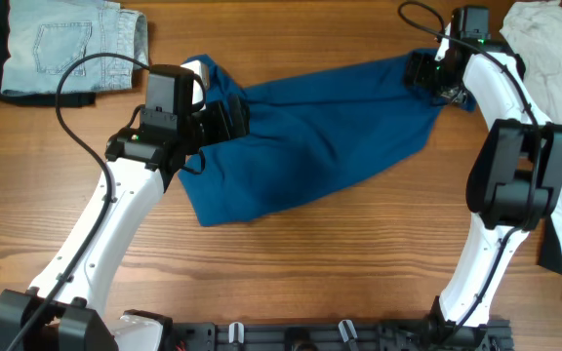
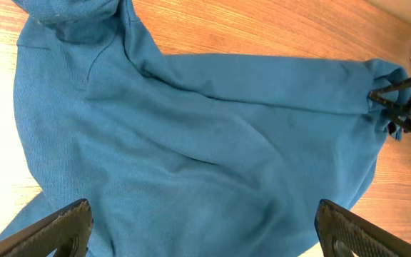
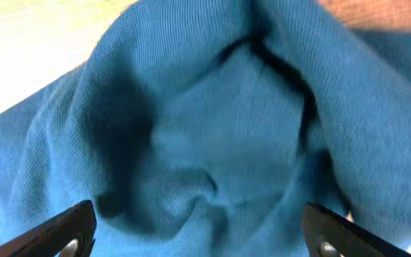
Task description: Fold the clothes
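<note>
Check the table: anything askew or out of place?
The blue top lies diagonally, rumpled and bunched at both ends, not spread flat. The left claw and right claw are open at those ends. The denim piece and white garment sit heaped off to the sides. Nothing looks spilled or torn.

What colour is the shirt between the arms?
The shirt is plain deep blue; left wrist view shows best.

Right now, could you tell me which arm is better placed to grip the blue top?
Probably right: the right claw, open, hangs close over a bunched fold of the blue top; the left claw sits farther back.
</note>
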